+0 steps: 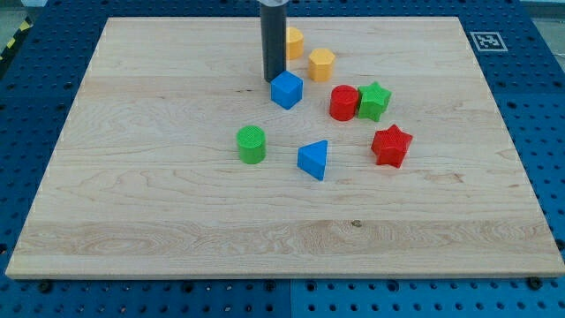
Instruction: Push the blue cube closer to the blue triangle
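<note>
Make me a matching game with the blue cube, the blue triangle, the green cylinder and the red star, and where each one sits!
Things:
1. blue cube
2. blue triangle
3. green cylinder
4. red star

Places:
A. furthest to the view's right of the four
B. right beside my tip
C. furthest to the view's left of the four
D. between the green cylinder and the red star, lowest in the view

Pairs: 1-B, 2-D, 3-C, 4-A

dark rod upright, entering from the view's top, my tip [274,80] down at board level
</note>
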Controlling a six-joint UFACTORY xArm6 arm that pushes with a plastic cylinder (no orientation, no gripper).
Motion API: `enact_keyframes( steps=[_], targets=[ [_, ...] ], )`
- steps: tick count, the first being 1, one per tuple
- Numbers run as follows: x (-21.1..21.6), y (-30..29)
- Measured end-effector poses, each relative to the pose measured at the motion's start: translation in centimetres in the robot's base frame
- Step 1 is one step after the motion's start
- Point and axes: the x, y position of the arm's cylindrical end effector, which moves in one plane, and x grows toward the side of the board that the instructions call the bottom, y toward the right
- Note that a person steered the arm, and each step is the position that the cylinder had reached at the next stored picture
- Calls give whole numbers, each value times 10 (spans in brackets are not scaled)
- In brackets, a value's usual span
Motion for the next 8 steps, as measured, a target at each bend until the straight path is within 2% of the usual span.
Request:
enact_keyframes(
  steps=[4, 6, 8],
  targets=[
    [39, 27],
    [85, 27],
    [121, 63]
  ],
)
